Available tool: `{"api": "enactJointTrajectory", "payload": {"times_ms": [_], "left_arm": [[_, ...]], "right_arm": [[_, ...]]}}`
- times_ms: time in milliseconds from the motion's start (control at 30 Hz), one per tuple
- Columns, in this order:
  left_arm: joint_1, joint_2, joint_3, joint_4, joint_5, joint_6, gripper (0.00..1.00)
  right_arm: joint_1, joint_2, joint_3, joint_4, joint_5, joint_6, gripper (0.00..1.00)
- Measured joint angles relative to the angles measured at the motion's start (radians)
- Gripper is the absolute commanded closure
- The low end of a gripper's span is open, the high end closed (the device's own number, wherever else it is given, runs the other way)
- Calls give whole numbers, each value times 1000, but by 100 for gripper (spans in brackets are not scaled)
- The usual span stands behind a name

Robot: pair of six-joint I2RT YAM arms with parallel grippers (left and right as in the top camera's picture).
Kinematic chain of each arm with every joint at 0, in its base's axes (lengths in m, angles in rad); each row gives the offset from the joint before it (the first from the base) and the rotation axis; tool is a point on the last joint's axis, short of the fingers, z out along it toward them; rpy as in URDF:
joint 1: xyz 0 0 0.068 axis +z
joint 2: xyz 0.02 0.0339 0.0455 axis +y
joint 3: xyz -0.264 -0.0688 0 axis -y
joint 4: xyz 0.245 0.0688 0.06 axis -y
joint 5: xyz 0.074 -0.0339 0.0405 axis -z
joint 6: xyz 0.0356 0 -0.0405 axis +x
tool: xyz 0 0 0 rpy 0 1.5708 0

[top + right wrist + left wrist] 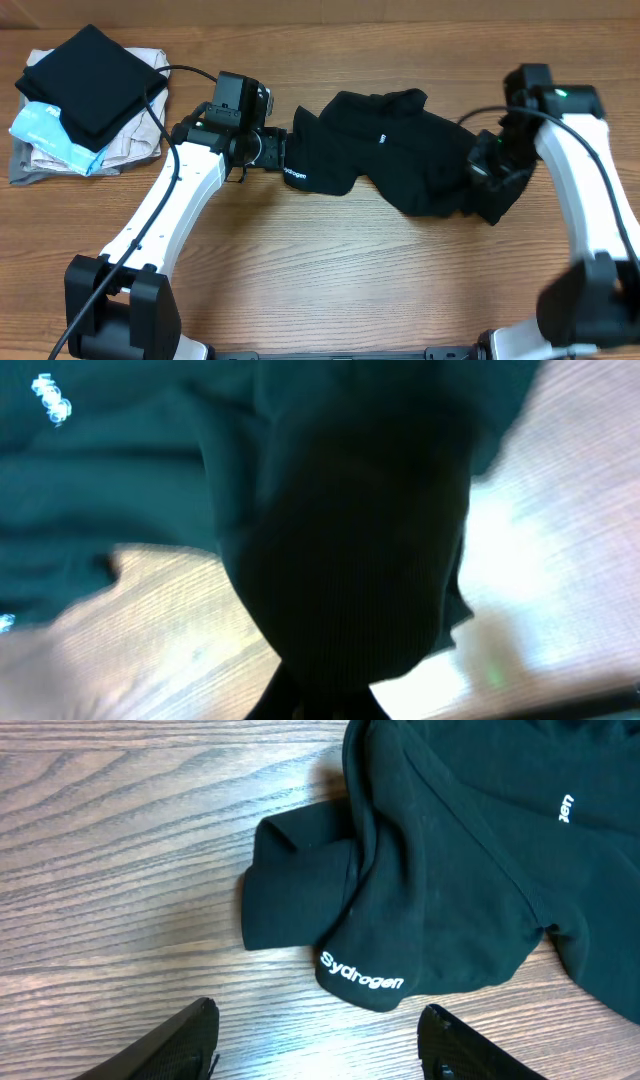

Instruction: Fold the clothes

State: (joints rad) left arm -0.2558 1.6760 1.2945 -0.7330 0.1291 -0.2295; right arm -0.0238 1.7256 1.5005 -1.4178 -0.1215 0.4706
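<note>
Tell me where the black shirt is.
In the overhead view the black shirt lies crumpled on the table, right of centre, between the grippers: the open left gripper sits just off one sleeve, the right gripper pinches the other end.

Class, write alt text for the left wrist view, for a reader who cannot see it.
A crumpled black shirt lies on a wooden table, with white "Sydrogen" lettering on its near hem. The open left gripper hovers just short of the fabric.

Tabletop inventory, counted
black shirt (400, 150): 1; stack of folded garments (90, 100): 1; arms: 2, left arm (185, 195), right arm (585, 190); table (330, 270): 1.
</note>
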Motion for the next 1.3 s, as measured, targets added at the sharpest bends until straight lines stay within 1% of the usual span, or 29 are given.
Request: {"api": "enactJointTrajectory", "payload": {"times_ms": [100,200,267,300,367,500,533,600,667,700,733,767,833,867,1000,1033,1100,1200,1300], "left_arm": [[0,0,0,0,0,0,32],[0,0,0,0,0,0,32],[0,0,0,0,0,0,32],[0,0,0,0,0,0,32],[0,0,0,-1,0,0,32],[0,0,0,0,0,0,32],[0,0,0,-1,0,0,32],[0,0,0,-1,0,0,31],[0,0,0,0,0,0,31],[0,0,0,0,0,0,31],[0,0,0,-1,0,0,31],[0,0,0,0,0,0,31],[0,0,0,0,0,0,32],[0,0,0,-1,0,0,31],[0,0,0,-8,0,0,31],[0,0,0,-11,0,0,31],[0,0,0,-13,0,0,30],[0,0,0,-12,0,0,30],[0,0,0,-5,0,0,30]], "right_arm": [[0,103,0,82,2,0,96],[0,162,-1,198,3,0,96],[-1,178,-1,322,6,-1,96],[-1,179,-1,341,6,-1,96],[-1,182,-1,444,6,0,96],[-1,193,-1,575,6,0,96],[-1,198,-1,594,6,0,91],[-1,211,-1,622,7,3,71],[-1,225,-1,644,7,0,48],[-1,231,-1,654,8,3,37],[-1,236,-2,663,7,4,31],[-1,239,-2,674,6,3,29],[-2,241,-2,698,-1,-21,28],[-4,241,0,692,-14,-37,30],[-39,237,50,538,-90,-67,39],[-55,231,60,492,-104,-66,45],[-98,205,71,402,-123,-63,51],[-178,158,75,311,-142,-52,53],[-232,134,51,334,-159,-51,53]]}}
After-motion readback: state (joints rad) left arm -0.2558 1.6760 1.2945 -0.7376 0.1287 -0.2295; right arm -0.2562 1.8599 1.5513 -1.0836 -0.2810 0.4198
